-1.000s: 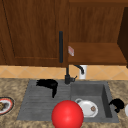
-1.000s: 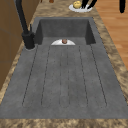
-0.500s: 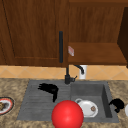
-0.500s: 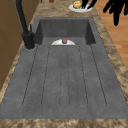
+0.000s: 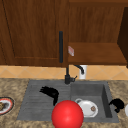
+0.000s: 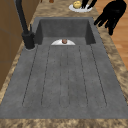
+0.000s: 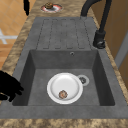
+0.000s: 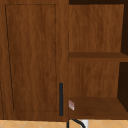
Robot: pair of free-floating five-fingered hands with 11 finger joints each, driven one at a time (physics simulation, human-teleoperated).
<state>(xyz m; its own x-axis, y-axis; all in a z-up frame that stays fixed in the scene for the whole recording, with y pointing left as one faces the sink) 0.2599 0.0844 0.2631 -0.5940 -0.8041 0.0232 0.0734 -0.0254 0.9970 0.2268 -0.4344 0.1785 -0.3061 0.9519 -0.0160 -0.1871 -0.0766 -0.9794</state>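
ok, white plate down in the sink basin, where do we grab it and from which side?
Probably the rim, from above. The white plate lies flat on the sink floor, so only its raised edge offers a pinch. The side toward the right hand looks best: the drain sits at the back edge, though the small brown morsel lies on the right part.

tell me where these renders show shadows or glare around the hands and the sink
Front view: flat, even light, no glare; the left hand over the draining board and the red ball cast no clear shadow. Right side view: the sink basin walls shade darker than its floor, and the white plate shows no highlight. Left side view: the black hand reads as a plain silhouette.
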